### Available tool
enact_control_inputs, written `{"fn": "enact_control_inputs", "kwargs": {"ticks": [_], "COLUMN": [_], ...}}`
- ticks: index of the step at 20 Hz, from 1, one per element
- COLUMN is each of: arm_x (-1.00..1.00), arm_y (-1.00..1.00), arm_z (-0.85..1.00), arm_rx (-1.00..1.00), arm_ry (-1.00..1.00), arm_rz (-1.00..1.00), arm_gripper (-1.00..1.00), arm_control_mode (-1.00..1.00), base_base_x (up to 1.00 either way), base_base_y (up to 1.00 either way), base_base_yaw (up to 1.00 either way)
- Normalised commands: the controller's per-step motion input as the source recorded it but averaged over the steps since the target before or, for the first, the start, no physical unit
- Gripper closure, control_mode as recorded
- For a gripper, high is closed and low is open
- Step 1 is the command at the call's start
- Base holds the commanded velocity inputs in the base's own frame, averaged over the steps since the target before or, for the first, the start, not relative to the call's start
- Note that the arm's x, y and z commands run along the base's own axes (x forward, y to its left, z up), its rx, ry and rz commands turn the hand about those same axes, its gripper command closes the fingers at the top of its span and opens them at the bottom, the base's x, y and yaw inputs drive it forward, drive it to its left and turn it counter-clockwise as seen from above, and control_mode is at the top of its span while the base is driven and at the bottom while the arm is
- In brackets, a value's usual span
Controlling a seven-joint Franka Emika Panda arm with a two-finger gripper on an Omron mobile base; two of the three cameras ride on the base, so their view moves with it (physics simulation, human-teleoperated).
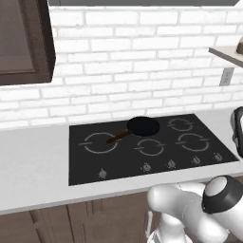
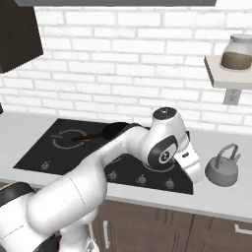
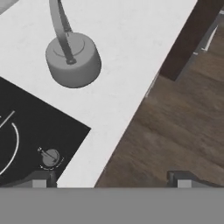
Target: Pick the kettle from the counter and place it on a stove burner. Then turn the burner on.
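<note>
Pincer (image 3: 111, 178) gapes wide, holding nothing

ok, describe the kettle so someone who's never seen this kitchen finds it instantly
Start at the black stove set in the pale counter. Just past the stove's right edge, on bare counter, sits the kettle: a squat grey pot with a tall arched handle. Unlike the black pan on the cooktop, it is grey and off the glass.

Bright, even, flat rendered light — no glare on the stove (image 1: 95, 161), only a faint soft shadow beside the kettle (image 3: 73, 59). All views slightly soft and low-resolution.
</note>
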Motion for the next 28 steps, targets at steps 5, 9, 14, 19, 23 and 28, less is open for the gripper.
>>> {"fn": "enact_control_inputs", "kwargs": {"ticks": [5,9,14,19,23,28], "arm_x": [0.47,0.54,0.49,0.31,0.19,0.22], "arm_y": [-0.66,-0.46,-0.21,-0.18,-0.28,-0.24], "arm_z": [-0.05,0.0,0.0,-0.11,-0.23,-0.26], "arm_rx": [0.1,0.12,0.05,0.01,0.0,0.0], "arm_ry": [0.02,0.08,0.05,0.0,0.0,0.0], "arm_rz": [0.0,0.0,0.0,0.01,0.02,0.02], "arm_gripper": [-1.0,-1.0,-1.0,-1.0,-1.0,-1.0], "arm_control_mode": [-1.0,-1.0,-1.0,-1.0,-1.0,-1.0], "base_base_x": [0.0,0.0,0.0,0.0,0.0,0.0], "base_base_y": [0.0,0.0,0.0,0.0,0.0,0.0], "base_base_yaw": [0.0,0.0,0.0,0.0,0.0,0.0]}}
